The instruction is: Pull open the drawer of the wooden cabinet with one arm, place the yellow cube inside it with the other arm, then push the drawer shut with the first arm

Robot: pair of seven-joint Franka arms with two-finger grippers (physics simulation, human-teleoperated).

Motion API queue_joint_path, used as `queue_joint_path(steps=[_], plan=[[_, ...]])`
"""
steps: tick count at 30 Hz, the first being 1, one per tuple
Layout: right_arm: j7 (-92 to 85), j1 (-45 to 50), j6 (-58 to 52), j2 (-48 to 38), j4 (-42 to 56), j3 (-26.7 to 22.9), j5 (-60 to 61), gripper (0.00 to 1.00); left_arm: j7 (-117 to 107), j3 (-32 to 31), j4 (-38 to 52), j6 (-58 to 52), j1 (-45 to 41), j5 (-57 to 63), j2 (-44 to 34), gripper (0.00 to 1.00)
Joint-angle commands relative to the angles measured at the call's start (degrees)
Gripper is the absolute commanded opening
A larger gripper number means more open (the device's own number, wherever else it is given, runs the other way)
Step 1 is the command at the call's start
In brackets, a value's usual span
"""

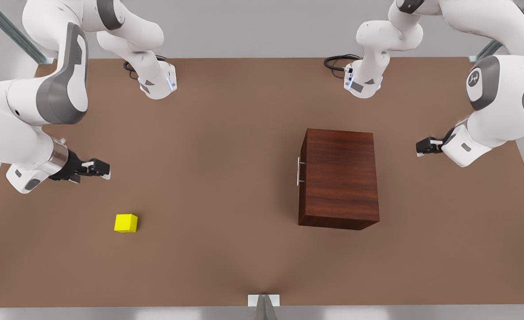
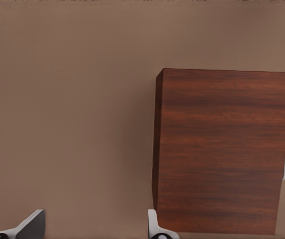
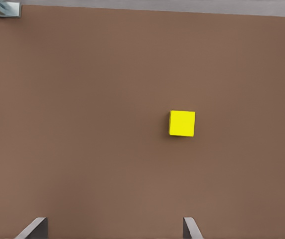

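Nearest you, at the table's [image 1: 226, 146] near edge, sits a small metal bracket [image 1: 263, 300]. Nothing on it matters for the job.

On the front view's left, the right gripper [image 1: 104, 170] hangs above bare table. Its wrist view shows the fingers [image 3: 34, 227] spread wide with nothing between them. The yellow cube [image 1: 126, 223] rests flat on the table near that gripper, a little closer to you and well apart from the cabinet. It looks rigid, light and smooth-sided, so I would come straight down and pinch two opposite faces at mid-height. A square grip should keep it from twisting.

Farther right stands the wooden cabinet [image 1: 339, 178]. The drawer [image 1: 302, 195] looks fully shut, flush with the front face that looks toward the cube. Its slim silver bar handle [image 1: 298, 171] is the only place to take hold. The bar is stiff but thin and probably slick, so close around its middle and pull straight out — an off-centre pull may skew the drawer or drag the whole cabinet.

On the front view's right, the left gripper [image 1: 419, 146] waits behind the cabinet, away from the handle side. Its fingers [image 2: 158, 229] are also apart and it holds nothing. You would have to bring it around to the front first.
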Motion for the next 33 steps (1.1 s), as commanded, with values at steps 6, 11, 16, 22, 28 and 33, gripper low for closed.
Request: queue_joint_path(steps=[6,11,16,22,28,33], plan=[[-1.6,-0.2,1.8,2.1,0.5,0.0,-1.6,1.0,-17.3,-1.0,2.2,1.6,-19.8,0.4,7.8,1.0],[-1.2,0.0,11.3,9.0,0.5,0.0,-4.4,1.0,-42.5,-1.0,2.3,5.7,-33.8,5.7,14.7,1.0],[-1.5,-1.8,21.6,17.1,0.1,-0.4,-4.7,1.0,-57.8,-1.0,2.3,11.0,-38.4,8.5,19.9,1.0],[-1.4,-5.3,26.0,24.4,0.0,-0.2,-4.1,1.0,-60.0,-1.0,2.3,17.4,-39.3,9.0,22.9,0.9],[-1.3,-4.8,33.4,31.0,-0.1,0.9,-2.4,1.0,-56.8,-1.0,1.8,17.4,-38.8,9.6,23.8,0.78],[-1.4,-5.6,33.8,31.2,-2.7,0.6,-2.9,1.0,-54.4,-1.0,1.7,17.2,-38.8,9.6,25.4,0.75]])
